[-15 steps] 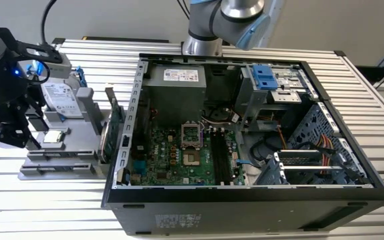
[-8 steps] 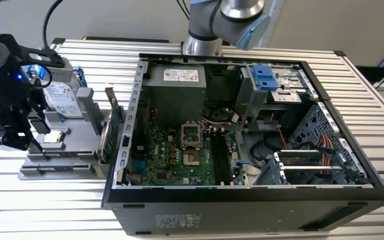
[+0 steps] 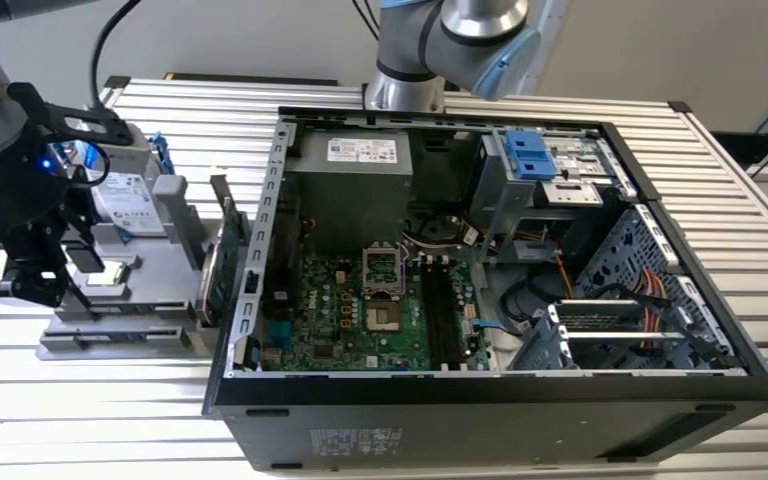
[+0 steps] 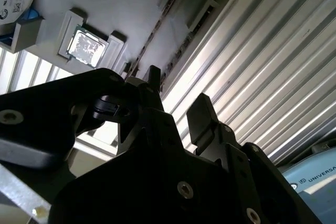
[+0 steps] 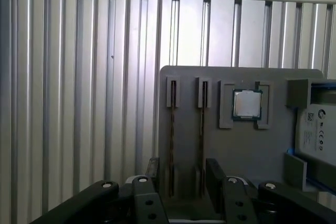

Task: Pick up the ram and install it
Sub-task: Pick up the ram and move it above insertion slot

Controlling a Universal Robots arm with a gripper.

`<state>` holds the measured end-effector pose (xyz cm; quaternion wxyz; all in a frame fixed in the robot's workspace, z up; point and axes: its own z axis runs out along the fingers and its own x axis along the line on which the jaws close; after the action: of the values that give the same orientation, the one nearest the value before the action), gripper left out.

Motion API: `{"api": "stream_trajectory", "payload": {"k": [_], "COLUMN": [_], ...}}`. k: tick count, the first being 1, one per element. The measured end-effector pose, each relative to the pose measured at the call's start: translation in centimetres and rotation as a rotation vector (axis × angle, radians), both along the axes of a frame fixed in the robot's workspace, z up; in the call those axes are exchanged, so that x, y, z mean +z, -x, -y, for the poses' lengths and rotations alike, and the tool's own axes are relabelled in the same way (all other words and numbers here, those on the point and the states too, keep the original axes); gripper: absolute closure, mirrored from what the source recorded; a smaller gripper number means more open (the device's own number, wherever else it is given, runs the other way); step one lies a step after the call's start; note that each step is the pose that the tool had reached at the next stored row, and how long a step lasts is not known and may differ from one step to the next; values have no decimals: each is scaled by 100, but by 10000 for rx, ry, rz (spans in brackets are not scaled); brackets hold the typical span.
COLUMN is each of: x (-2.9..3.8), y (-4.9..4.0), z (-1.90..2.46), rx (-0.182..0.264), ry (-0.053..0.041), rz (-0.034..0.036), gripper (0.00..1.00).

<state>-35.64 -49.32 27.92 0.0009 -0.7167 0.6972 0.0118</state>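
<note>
Two ram sticks upright in gray holder, aligned with gap between spread, empty fingers; one processor chip, one hard drive beyond one finger

Silver-grey arm, rounded joints, pale blue cap. Black cable loops above the pincer, and a blue light glows above it too. Pincer's matte black: blocky fingers, silver screws dotting its links.
</note>
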Motion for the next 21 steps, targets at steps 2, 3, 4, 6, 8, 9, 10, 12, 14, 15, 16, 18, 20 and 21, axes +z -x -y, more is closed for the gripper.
{"api": "stream_trajectory", "payload": {"k": [2, 3, 4, 6, 8, 9, 10, 12, 14, 15, 16, 18, 20, 21], "x": [-22, -33, -45, -68, -91, -103, -114, -136, -159, -169, -181, -203, -223, -231], "y": [0, 0, 0, 0, 0, 0, 0, 0, 0, 0, 0, 0, 0, 0], "z": [0, 0, 0, 0, 0, 0, 0, 0, 0, 0, 0, 0, 0, 1], "rx": [0, 0, 0, 0, 0, 0, 0, 0, 0, 0, 0, 0, 0, -1], "ry": [-1, 0, -1, 0, 0, 0, 0, 0, 0, 0, 0, -1, -1, 0], "rz": [1, 1, 1, 0, 0, 0, 0, 0, 0, 0, 0, 0, -3, -4], "gripper": [0, 0, 0, 0, 0, 0, 0, 0, 0, 0, 0, 0, 0, 0]}}
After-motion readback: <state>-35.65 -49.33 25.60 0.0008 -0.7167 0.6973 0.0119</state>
